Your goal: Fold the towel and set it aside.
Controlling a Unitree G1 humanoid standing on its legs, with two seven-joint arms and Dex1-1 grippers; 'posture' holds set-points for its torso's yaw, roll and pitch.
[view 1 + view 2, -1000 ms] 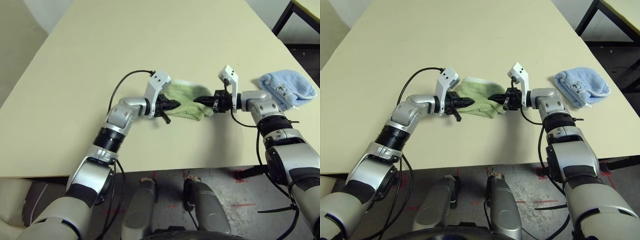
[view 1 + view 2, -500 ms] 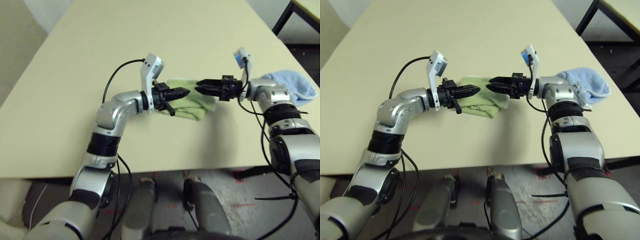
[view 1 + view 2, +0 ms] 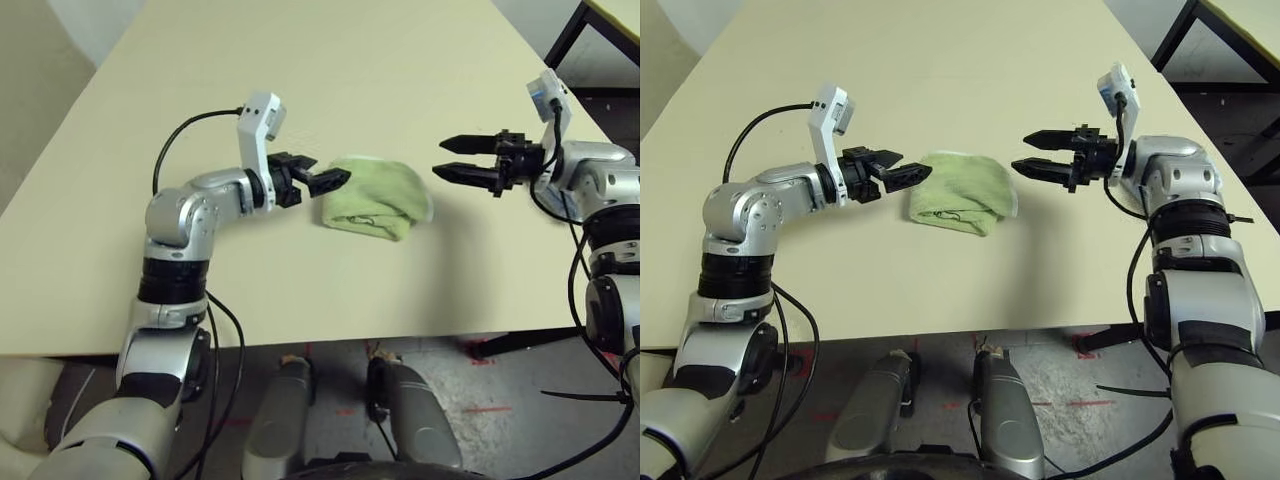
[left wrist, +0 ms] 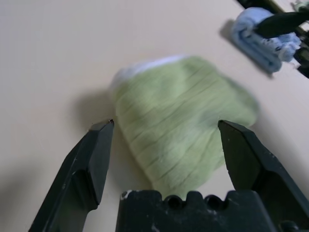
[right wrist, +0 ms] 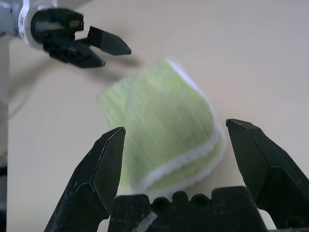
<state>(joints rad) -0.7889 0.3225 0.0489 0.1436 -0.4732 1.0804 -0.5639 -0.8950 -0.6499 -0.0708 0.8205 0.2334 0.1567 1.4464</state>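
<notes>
The towel [image 3: 375, 197] lies folded into a small light green bundle with white edging on the tan table [image 3: 300, 80], near the middle. My left gripper [image 3: 338, 178] hovers just off its left edge, open, nothing between the fingers. My right gripper [image 3: 442, 158] hangs a short way to the towel's right, raised above the table, also open and empty. In the left wrist view the towel [image 4: 183, 121] lies beyond the spread fingers [image 4: 91, 159]. In the right wrist view the towel [image 5: 164, 121] lies below and ahead, with my left gripper [image 5: 104, 53] beyond it.
A smaller light blue folded towel [image 4: 263, 41] lies on the table past the green one, by my right arm. The table's front edge [image 3: 330, 340] runs well below the towel. A black table frame [image 3: 565, 35] stands at the far right.
Both grippers have opened and let go of the towel. Each arm has drawn back sideways and upward, left to the left, right to the right. The towel stays folded on the table.
</notes>
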